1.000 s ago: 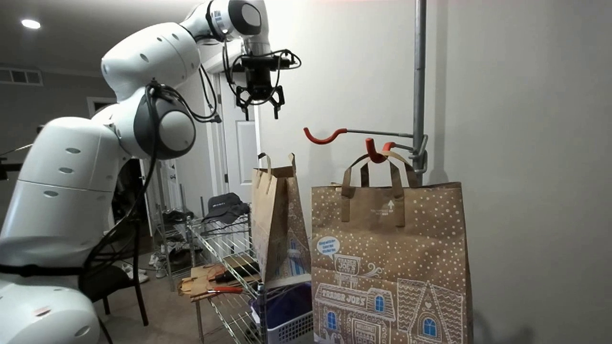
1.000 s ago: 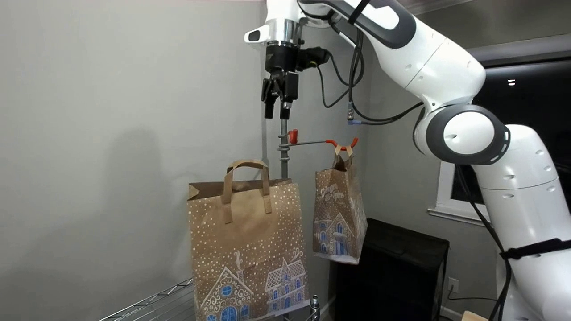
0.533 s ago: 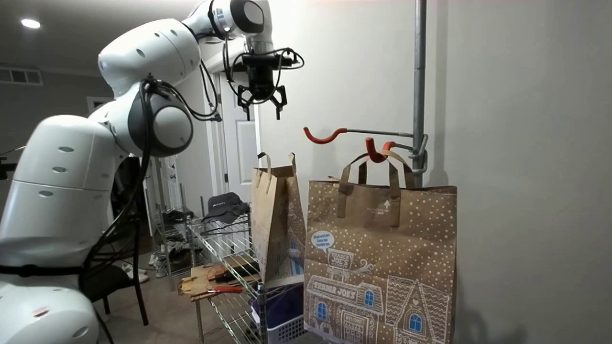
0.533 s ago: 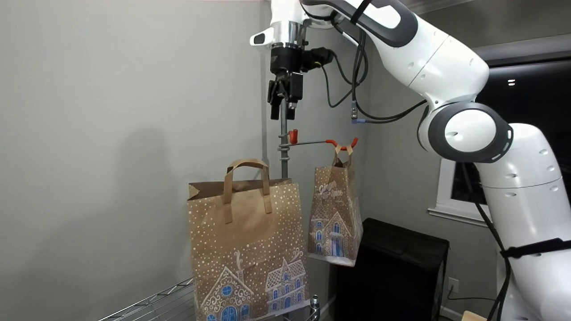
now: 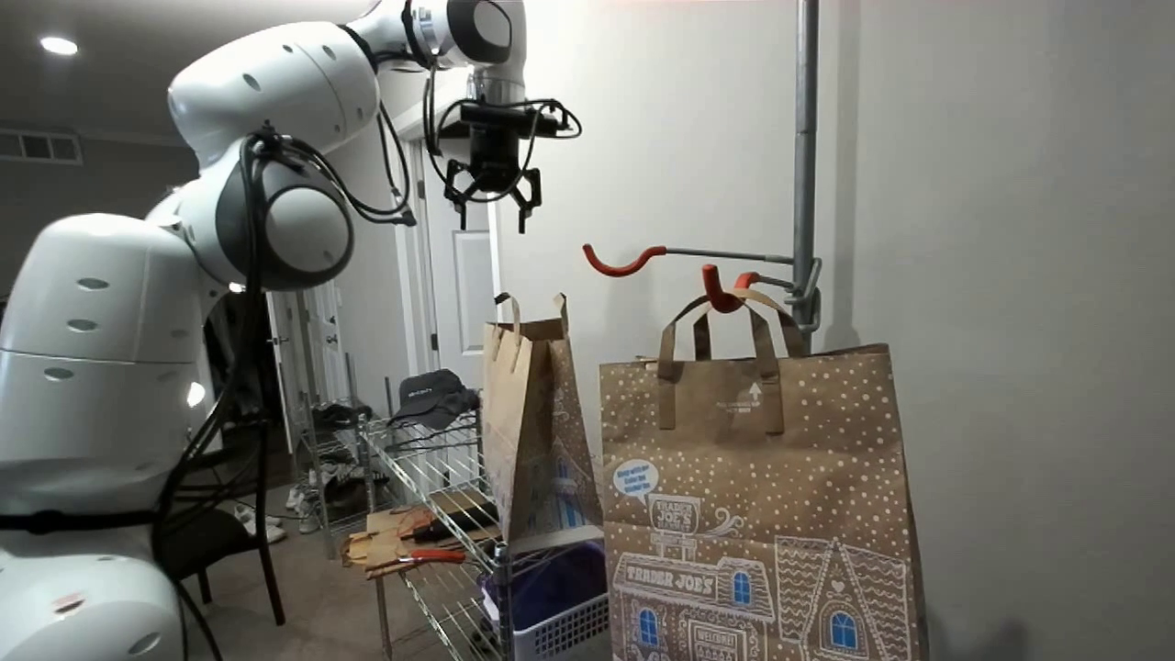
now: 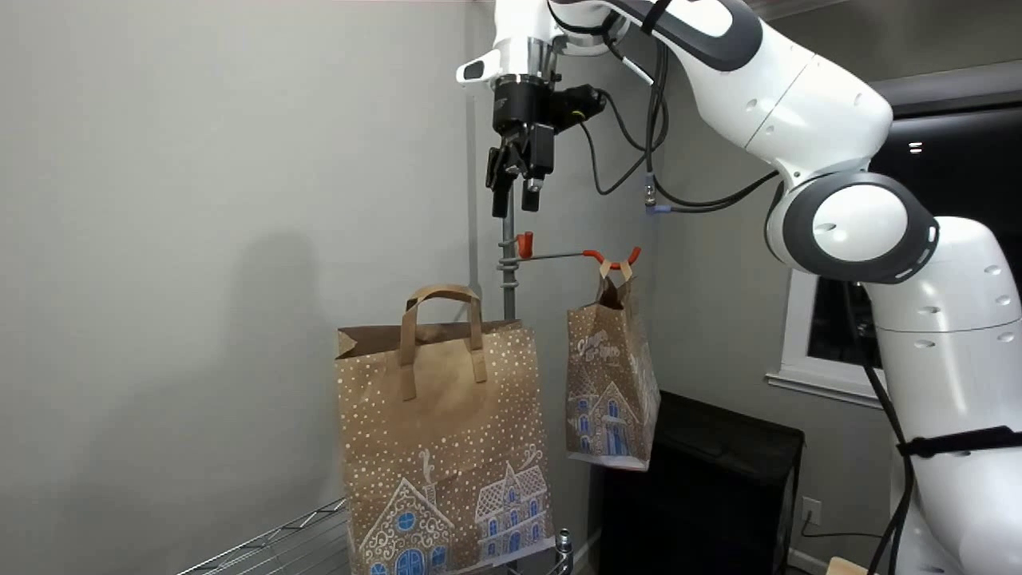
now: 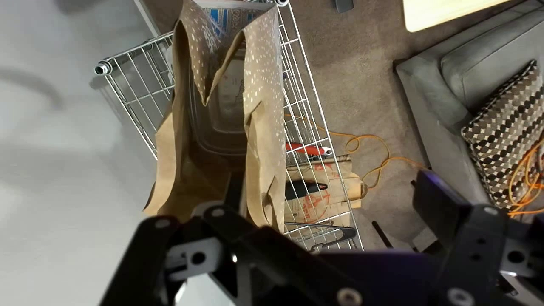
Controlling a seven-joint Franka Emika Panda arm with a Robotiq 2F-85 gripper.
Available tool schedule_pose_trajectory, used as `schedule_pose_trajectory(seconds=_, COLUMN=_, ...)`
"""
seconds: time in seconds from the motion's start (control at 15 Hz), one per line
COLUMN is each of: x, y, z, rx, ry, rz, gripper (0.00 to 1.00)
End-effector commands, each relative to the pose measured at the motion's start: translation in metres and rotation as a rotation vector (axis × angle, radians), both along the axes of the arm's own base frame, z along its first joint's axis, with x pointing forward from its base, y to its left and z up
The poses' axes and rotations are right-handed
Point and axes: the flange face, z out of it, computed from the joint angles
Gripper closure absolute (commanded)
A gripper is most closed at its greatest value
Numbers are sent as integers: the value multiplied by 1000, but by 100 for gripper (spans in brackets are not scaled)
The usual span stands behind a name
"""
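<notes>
My gripper [image 5: 493,229] hangs pointing down, its jaws wide apart with nothing between them. In an exterior view it stands above a brown paper bag [image 5: 528,431] resting upright on a wire rack, well clear of the handles. The wrist view shows the bag [image 7: 265,106] with its mouth gaping and a clear lidded container [image 7: 223,123] inside; one finger [image 7: 235,187] overlaps the mouth in the picture. A second printed paper bag [image 5: 753,496] hangs by its handles from a red-tipped hook [image 5: 719,289], off to the side. It appears in both exterior views.
A grey pole [image 5: 805,165] carries the hooks; another red hook [image 5: 624,266] has nothing on it. The wire rack [image 7: 312,102] holds a dark cap [image 5: 431,399]. A black cabinet [image 6: 703,479] stands behind the hanging bag. A grey sofa [image 7: 429,93] is beside the rack.
The arm has drawn back slightly, its elbow rising and shifting towards its base, the gripper moving a little with it. The hanging bag sways on its hook. The jaws stay open.
</notes>
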Motion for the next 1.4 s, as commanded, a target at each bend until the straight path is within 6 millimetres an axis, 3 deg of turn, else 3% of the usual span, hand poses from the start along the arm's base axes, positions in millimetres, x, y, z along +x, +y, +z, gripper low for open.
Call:
schedule_pose_trajectory(seconds=0.0, x=0, y=0, z=0, rx=-1, ry=2, rz=0, gripper=0)
schedule_pose_trajectory(seconds=0.13, x=-13, y=25, z=5, rx=20, ry=-17, rz=36, gripper=0)
schedule_pose_trajectory(seconds=0.33, x=-54, y=90, z=10, rx=45, ry=-49, rz=113, gripper=0)
schedule_pose_trajectory(seconds=0.6, x=-97, y=167, z=6, rx=97, ry=-58, rz=12, gripper=0)
schedule_pose_trajectory(seconds=0.73, x=-118, y=199, z=-10, rx=105, ry=-34, rz=-28, gripper=0)
schedule_pose_trajectory(seconds=1.0, x=-149, y=239, z=-58, rx=69, ry=47, rz=-81, gripper=0)
schedule_pose_trajectory(seconds=1.33, x=-191, y=267, z=-113, rx=31, ry=102, rz=-149, gripper=0)
